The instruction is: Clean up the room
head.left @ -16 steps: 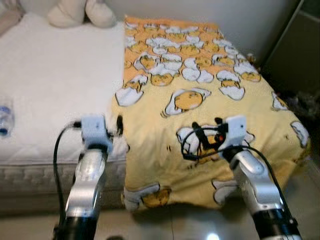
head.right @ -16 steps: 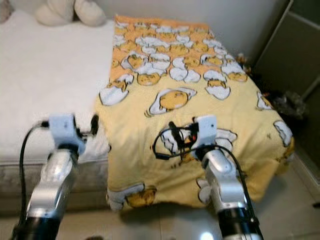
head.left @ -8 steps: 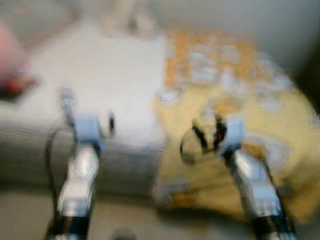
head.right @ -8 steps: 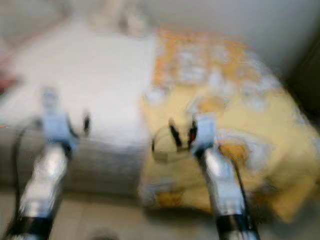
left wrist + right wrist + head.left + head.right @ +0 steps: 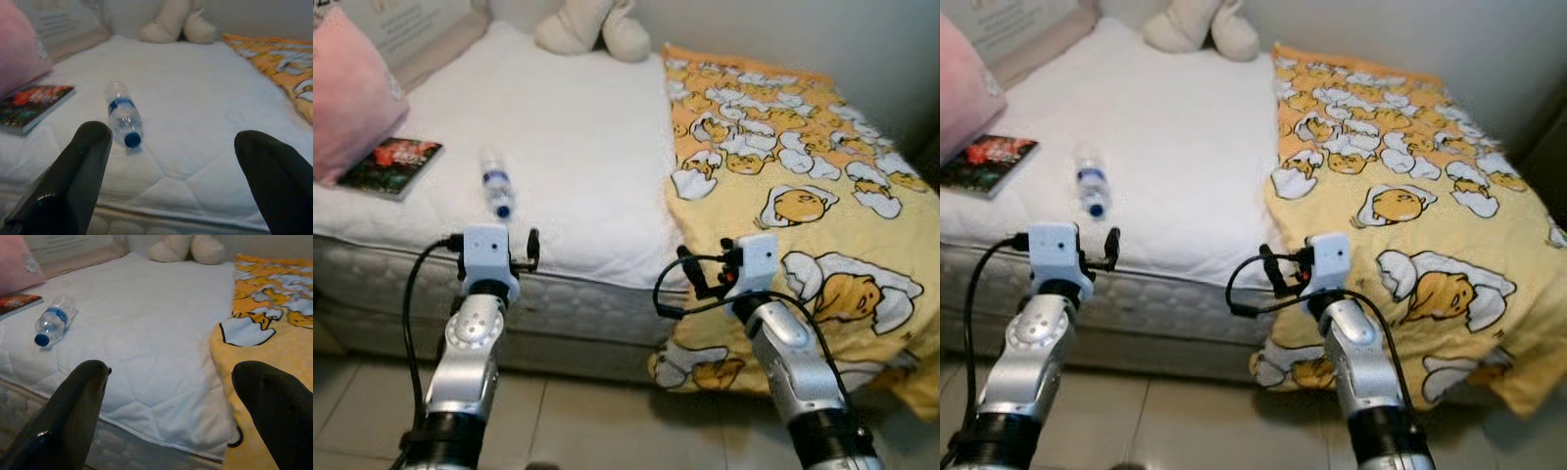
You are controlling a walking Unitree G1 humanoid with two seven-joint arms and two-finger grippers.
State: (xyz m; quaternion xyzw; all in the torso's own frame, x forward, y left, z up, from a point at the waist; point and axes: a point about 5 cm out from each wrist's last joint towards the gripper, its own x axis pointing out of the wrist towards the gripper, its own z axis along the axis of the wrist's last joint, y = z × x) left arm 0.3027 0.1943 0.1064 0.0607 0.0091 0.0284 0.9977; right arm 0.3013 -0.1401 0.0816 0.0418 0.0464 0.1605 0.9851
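I am holding my left gripper (image 5: 171, 161) and right gripper (image 5: 171, 396) spread wide, gripping nothing, short of the bed's (image 5: 587, 176) near edge. The bottle (image 5: 496, 186) is lying near that edge beside the book (image 5: 391, 164), awaiting collection.

Your two head views look forward and down from above the bed's (image 5: 578, 147) near edge, taking in the mattress and both arms. Your left wrist view sits low at that near edge, facing along the mattress toward the bottle (image 5: 122, 113) close ahead. Your right wrist view faces the same way from nearer the blanket (image 5: 264, 303). All four share the bottle and the plush toy (image 5: 592, 27) at the far edge.
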